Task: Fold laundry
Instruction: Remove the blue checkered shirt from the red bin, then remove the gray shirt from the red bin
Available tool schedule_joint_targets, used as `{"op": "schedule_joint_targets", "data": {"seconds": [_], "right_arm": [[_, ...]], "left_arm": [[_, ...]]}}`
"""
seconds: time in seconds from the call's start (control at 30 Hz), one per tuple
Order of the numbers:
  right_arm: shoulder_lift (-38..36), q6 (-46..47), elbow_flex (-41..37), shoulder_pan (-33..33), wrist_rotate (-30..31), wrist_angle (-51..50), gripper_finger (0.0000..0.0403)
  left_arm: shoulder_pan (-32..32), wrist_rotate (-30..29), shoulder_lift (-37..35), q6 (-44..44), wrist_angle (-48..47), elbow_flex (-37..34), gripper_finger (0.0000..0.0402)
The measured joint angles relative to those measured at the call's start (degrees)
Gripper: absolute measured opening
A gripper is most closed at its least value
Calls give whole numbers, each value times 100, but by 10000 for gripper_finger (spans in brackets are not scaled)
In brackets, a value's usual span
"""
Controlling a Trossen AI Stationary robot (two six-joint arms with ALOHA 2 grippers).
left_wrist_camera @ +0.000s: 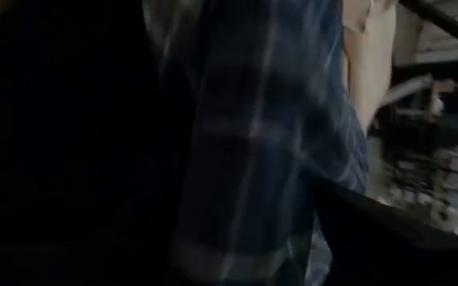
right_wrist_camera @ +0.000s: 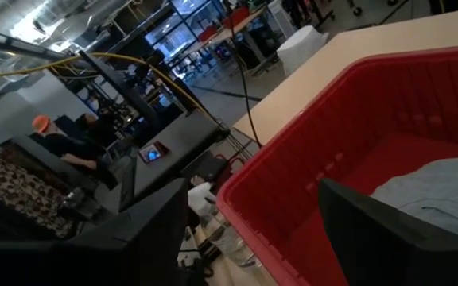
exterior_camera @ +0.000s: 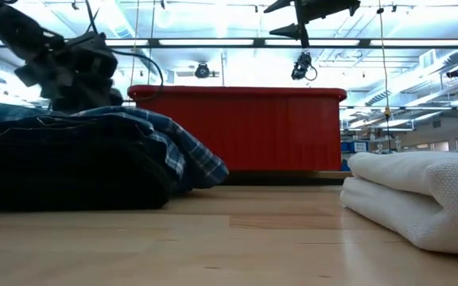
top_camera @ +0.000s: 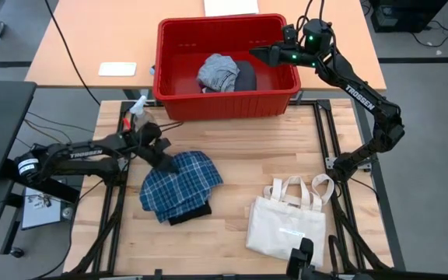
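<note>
**Plaid shirt on the table, greys in the bin**

From above we see the left gripper point(top_camera: 164, 161) on the blue-and-white plaid shirt point(top_camera: 182, 185), its spread unclear, a black garment point(top_camera: 188, 215) beneath it. The right gripper point(top_camera: 264, 54) hangs open and empty over the red bin point(top_camera: 169, 93) holding the light grey garment point(top_camera: 218, 72). A canvas tote bag point(top_camera: 286, 224) lies nearby.

At table height, the plaid shirt point(exterior_camera: 133, 147) hides part of the bin point(exterior_camera: 245, 131).

The left wrist shows plaid cloth point(left_wrist_camera: 245, 143).

The right wrist shows grey cloth point(right_wrist_camera: 440, 191).

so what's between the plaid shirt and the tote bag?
High view: only bare wooden table between the plaid shirt and the tote bag.
</note>
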Motion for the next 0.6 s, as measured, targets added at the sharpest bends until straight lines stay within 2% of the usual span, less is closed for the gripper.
{"op": "schedule_joint_targets", "data": {"seconds": [0.23, 0.33, 0.43, 0.6], "right_arm": [[0, 0, 0, 0, 0, 2, 286], [0, -2, 0, 0, 0, 2, 286], [0, -7, 0, 0, 4, 2, 286], [2, -10, 0, 0, 18, 85, 286]], "left_arm": [[-143, -1857, 0, 715, -1006, 827, 283], [-284, -2464, 0, 1008, -1227, 1245, 283], [-484, -2912, 0, 1330, -1222, 1693, 282], [-608, -2995, 3, 1619, -973, 2428, 273]]}}
